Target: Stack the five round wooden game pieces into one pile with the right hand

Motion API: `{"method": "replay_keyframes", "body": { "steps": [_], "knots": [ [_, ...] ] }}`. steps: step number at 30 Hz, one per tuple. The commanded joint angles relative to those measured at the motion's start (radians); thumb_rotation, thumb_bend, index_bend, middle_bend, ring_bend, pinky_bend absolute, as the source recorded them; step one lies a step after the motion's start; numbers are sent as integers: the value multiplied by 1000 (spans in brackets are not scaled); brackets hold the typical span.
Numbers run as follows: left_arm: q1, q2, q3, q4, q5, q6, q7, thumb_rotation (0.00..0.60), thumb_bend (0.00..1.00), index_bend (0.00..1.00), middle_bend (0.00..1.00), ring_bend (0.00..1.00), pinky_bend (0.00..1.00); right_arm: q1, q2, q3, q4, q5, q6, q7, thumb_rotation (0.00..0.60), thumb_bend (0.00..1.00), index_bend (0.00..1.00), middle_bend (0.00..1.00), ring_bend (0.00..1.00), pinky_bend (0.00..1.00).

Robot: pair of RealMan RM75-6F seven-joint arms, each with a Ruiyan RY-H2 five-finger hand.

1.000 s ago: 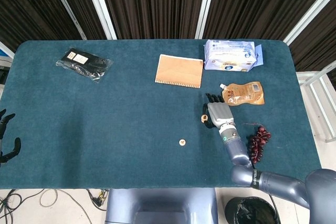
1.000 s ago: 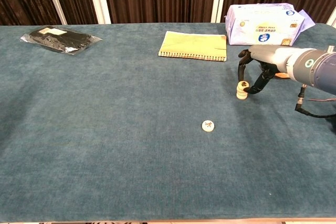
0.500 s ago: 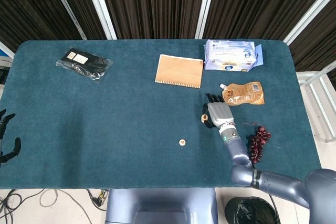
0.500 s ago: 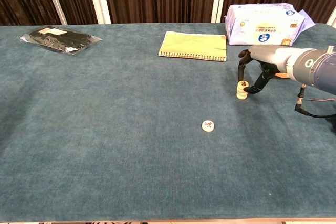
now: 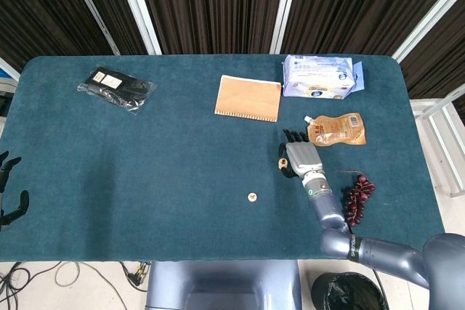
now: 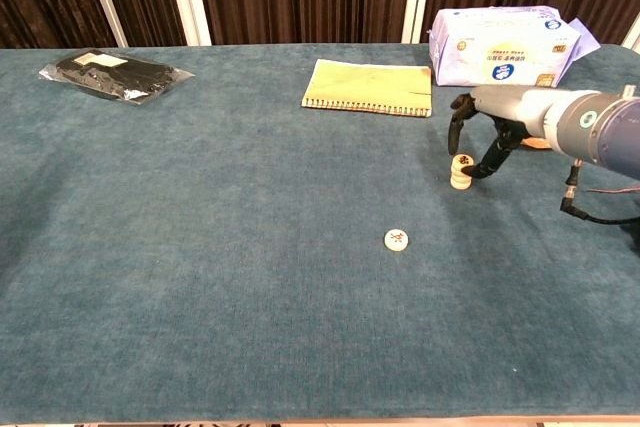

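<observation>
On the blue surface (image 6: 200, 277), nearest the robot, a single round wooden piece (image 6: 397, 239) is seen lying flat, well apart from everything else. It is judged light, hard and smooth, so it is best pinched by its rim from above. Further back, a short pile (image 6: 460, 171) of pieces stands upright; how many are in it cannot be told. The right hand (image 6: 478, 132) is arched over the pile, its fingers (image 6: 485, 164) spread around it; whether the top piece is touched or pinched cannot be told. The left hand (image 5: 9, 194) is barely seen at the surface's edge, holding nothing, fingers apart. Beyond lie a notebook (image 6: 370, 87) and a tissue pack (image 6: 505, 45).
</observation>
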Motion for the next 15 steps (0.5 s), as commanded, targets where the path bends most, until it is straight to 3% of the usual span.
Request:
{"method": "replay_keyframes", "body": {
  "steps": [1,8,15],
  "knots": [
    [0,0,0,0,0,0,0,600,485,140,0,0,0,-10,33,7,-61,-40,34,9,600,417,388,0,0,0],
    [1,1,0,-3,2,2,-3,600,484,140,0,0,0,-75,104,-52,-237,-188,143,9,600,417,339,0,0,0],
    [1,1,0,-5,3,3,-1,600,485,140,0,0,0,-128,84,-126,-291,-288,188,12,600,416,322,0,0,0]
  ]
}}
